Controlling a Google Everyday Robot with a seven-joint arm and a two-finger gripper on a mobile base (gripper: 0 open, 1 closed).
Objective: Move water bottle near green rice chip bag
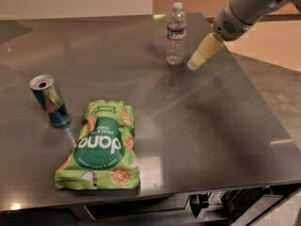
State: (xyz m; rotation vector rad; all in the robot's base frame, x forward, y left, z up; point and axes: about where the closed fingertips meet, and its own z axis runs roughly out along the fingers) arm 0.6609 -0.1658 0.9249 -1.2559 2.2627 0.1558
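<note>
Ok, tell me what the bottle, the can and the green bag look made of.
The small clear ribbed water bottle: transparent plastic, seen through. The blue and silver drink can: likely metal, shiny rim. The flat lime-green chip bag: probably glossy film, creased. The robot's hand hangs close beside the bottle.
</note>
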